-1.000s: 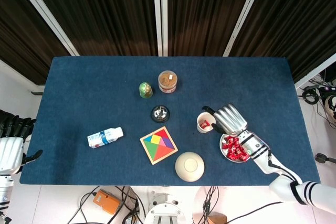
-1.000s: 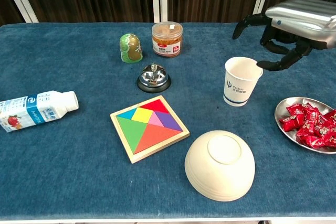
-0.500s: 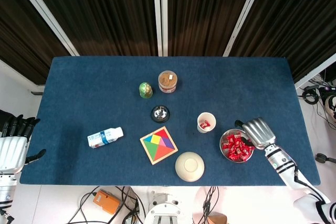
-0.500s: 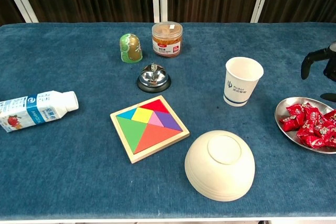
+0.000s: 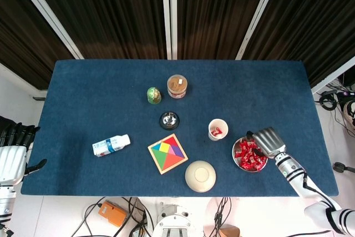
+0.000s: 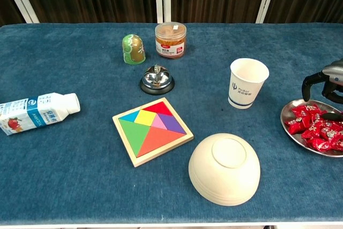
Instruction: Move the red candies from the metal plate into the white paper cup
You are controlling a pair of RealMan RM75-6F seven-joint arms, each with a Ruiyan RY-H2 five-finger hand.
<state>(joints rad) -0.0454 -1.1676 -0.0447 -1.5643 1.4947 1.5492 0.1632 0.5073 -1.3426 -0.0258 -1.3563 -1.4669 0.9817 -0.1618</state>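
Observation:
The white paper cup [image 5: 217,130] [image 6: 247,83] stands upright right of centre, and the head view shows a red candy [image 5: 217,132] inside it. Just to its right, a pile of red candies [image 5: 248,156] [image 6: 316,130] fills the metal plate [image 5: 234,154] [image 6: 285,115]. My right hand [image 5: 267,141] [image 6: 326,85] hangs over the plate's far right side. Its dark fingers [image 6: 307,85] curl down toward the candies, apart, with nothing seen between them. My left hand [image 5: 11,156] is off the table's left edge, fingers spread and empty.
An upturned cream bowl [image 6: 225,169] sits in front of the cup, with a tangram puzzle [image 6: 153,130] to its left. A desk bell [image 6: 157,80], snack jar [image 6: 170,39] and green figurine [image 6: 133,49] stand behind. A milk bottle [image 6: 36,111] lies far left.
My right hand has left the spot above the cup, moved right to the plate and come down over the candies. The left hand has barely moved.

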